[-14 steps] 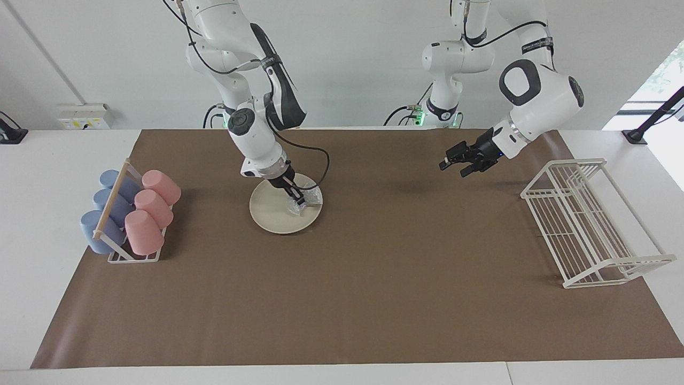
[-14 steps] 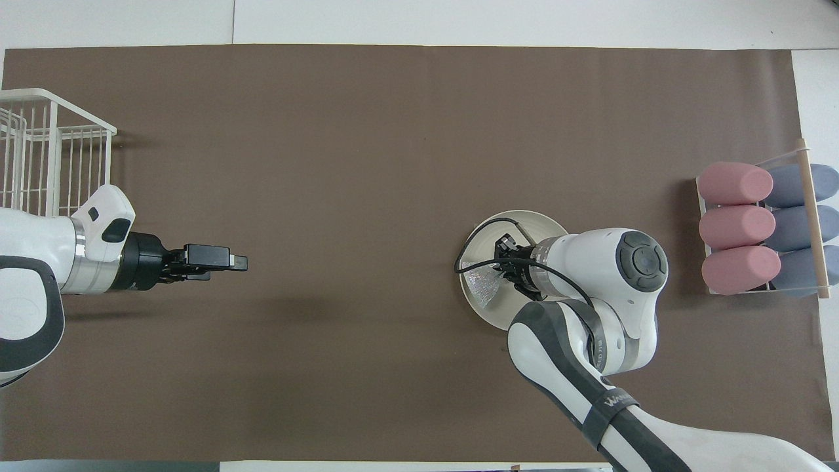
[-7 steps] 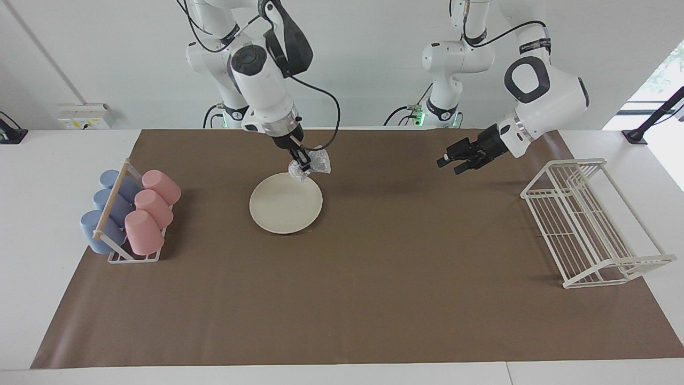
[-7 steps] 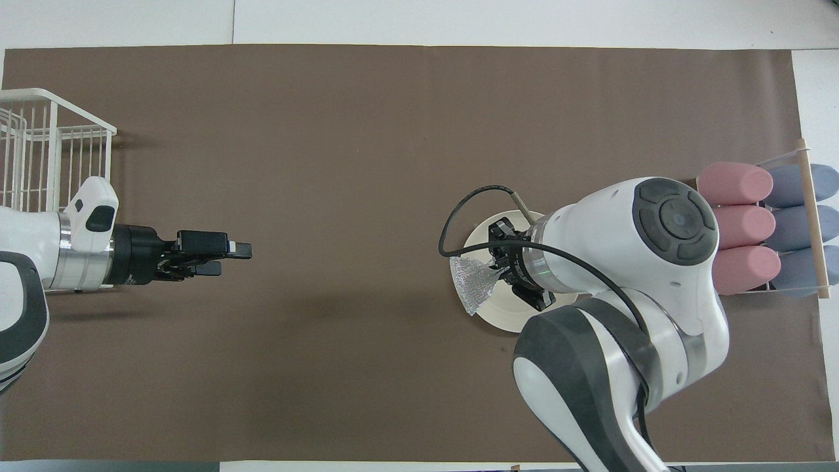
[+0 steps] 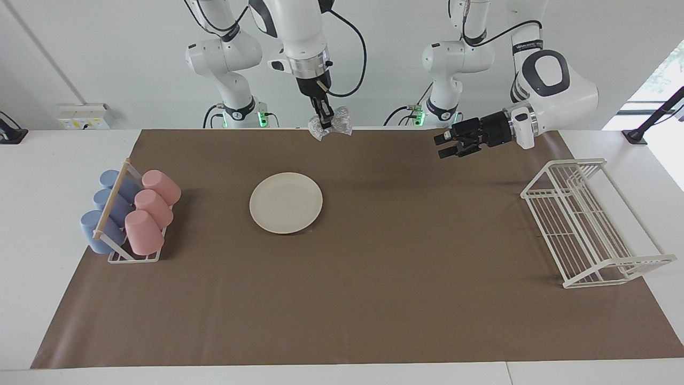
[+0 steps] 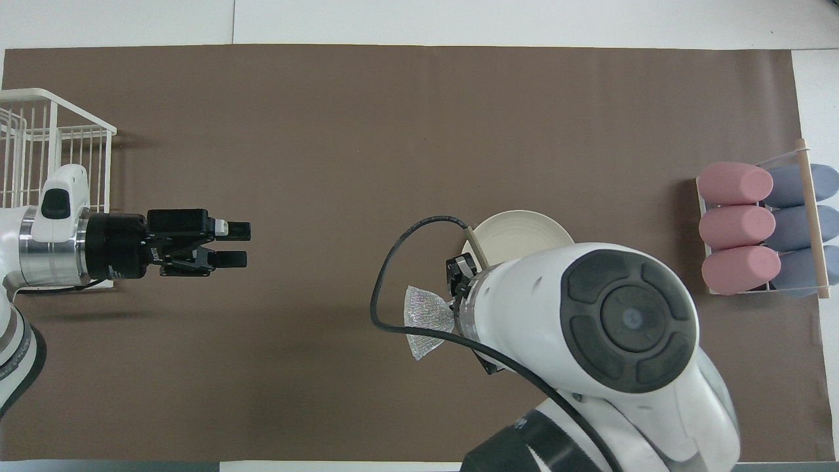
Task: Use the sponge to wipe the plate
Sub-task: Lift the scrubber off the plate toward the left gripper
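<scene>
The cream-white plate [image 5: 286, 202] lies bare on the brown mat, toward the right arm's end; in the overhead view its rim [image 6: 518, 226] shows past the right arm. My right gripper [image 5: 325, 120] is shut on the silvery mesh sponge [image 5: 334, 127] and holds it high in the air, well clear of the plate. In the overhead view the sponge [image 6: 426, 320] hangs over the mat beside the plate. My left gripper [image 5: 446, 146] hovers open and empty over the mat toward the left arm's end; it also shows in the overhead view [image 6: 237, 244].
A rack of pink and blue cups [image 5: 131, 214] stands at the right arm's end of the mat. A white wire rack [image 5: 588, 222] stands at the left arm's end. The brown mat [image 5: 374, 299] covers most of the table.
My right gripper has lifted the sponge off the plate and risen high, drifting toward the left arm's end. My left gripper has risen a little and turned its wrist.
</scene>
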`<state>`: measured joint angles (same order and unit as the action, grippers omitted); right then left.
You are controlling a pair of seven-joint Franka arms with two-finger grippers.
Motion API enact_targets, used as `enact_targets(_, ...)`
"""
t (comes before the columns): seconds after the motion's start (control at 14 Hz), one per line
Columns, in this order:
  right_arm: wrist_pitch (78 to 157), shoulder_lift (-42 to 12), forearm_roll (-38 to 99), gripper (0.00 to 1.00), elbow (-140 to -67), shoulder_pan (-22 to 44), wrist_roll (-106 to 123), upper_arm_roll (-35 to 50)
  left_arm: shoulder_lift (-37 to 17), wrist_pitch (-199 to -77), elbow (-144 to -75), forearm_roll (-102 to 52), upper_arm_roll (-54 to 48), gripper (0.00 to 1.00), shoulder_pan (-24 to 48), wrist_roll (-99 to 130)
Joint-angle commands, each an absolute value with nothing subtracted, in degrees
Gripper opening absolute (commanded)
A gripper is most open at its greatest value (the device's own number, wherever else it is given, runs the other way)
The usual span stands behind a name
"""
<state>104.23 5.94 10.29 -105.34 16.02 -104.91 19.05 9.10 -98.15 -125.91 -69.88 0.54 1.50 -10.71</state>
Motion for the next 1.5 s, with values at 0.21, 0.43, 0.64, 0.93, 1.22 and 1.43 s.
enact_targets(0.21,107.8,0.8,8.4,0.0,-100.5,20.0,-116.0,19.5,11.9,-96.4,-130.7,-74.6,0.3,1.0,5.7,-21.3)
enact_targets(0.43,107.8,0.7,8.3,0.0,-100.5,20.0,-115.8,19.5,13.2,-99.2,-133.9,-79.2,0.3,1.0,10.3,-22.1)
enact_targets(0.64,107.8,0.6,8.3,0.0,-100.5,20.0,-115.8,19.5,13.1,-101.1,-134.2,-81.1,-0.1,1.0,14.7,-22.7)
enact_targets(0.93,107.8,0.6,8.3,0.0,-100.5,20.0,-115.7,19.5,13.0,-103.3,-134.6,-83.0,-0.1,1.0,18.5,-22.6)
enact_targets(1.22,107.7,0.6,8.3,0.0,-100.5,20.0,-115.4,19.5,13.1,-104.4,-134.9,-83.1,-0.1,0.33,19.7,-22.3)
enact_targets(1.43,107.7,0.6,8.3,0.0,-100.5,20.0,-115.4,19.5,13.1,-104.2,-134.9,-83.2,-0.1,0.0,19.2,-19.9)
